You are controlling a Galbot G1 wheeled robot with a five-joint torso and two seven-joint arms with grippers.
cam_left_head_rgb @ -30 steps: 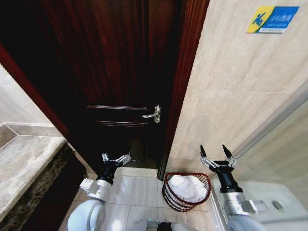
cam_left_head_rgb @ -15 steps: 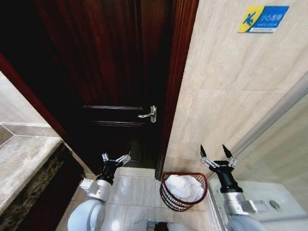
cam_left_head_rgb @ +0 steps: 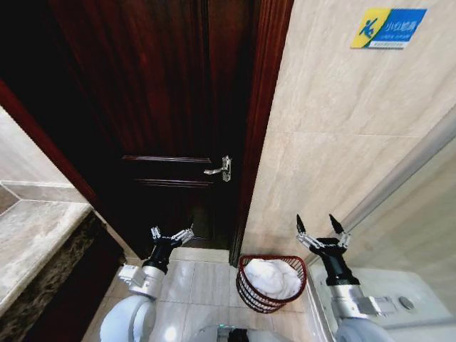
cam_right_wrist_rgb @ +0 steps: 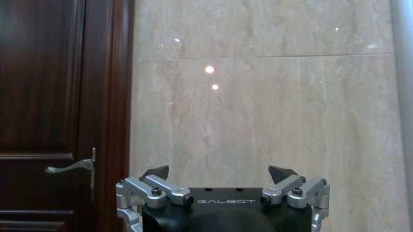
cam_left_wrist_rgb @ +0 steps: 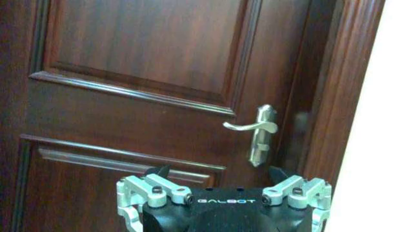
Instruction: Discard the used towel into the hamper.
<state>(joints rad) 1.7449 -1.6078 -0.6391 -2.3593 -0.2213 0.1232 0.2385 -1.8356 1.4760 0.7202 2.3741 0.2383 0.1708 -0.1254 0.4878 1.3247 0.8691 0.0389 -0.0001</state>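
A dark wooden door (cam_left_head_rgb: 171, 128) filled the space ahead of the left gripper's fingers, and a beige tiled wall (cam_left_head_rgb: 342, 157) rose beyond the right gripper's fingertips. The hamper (cam_left_head_rgb: 271, 283) sat on the floor at the foot of that wall, between the 2 grippers and nearer the right one, with a white towel (cam_left_head_rgb: 272, 276) bunched inside it. The right gripper (cam_left_head_rgb: 318, 229) was raised just beside the hamper's rim, its 2 fingers spread wide with nothing between them. The left gripper (cam_left_head_rgb: 172, 235) pointed at the door below the silver door handle (cam_left_head_rgb: 220, 169), fingers likewise parted and empty.
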